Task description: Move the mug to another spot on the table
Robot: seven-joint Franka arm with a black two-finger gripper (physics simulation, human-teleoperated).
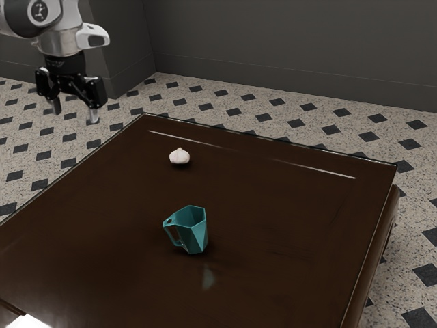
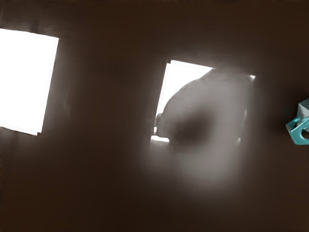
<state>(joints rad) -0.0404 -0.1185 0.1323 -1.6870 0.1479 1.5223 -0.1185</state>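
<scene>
The black gripper [image 1: 71, 104] hung high in the air off the far corner of the tabletop, at the exterior view's left. Its two fingers pointed downward and stood wide apart with nothing between them, so it held nothing and touched nothing.

The teal mug [image 1: 186, 229] stood upright on the dark brown table [image 1: 300, 225], near the middle of the tabletop and a little toward the near edge. It had faceted, angular walls and an open mouth facing up. Its handle stuck out toward the exterior view's left and the near edge. A faint teal reflection showed on the glossy wood just in front of it. The mug was well apart from the gripper.

A white garlic bulb [image 1: 179, 156] lay on the tabletop, between the mug and the far corner and apart from both.

From the hand's own camera, the glossy tabletop [image 2: 96, 183] lay below, carrying bright rectangular reflections and a blurred grey patch. A corner of the mug [image 2: 301, 126] showed at the picture's margin, well away from under the hand.
</scene>
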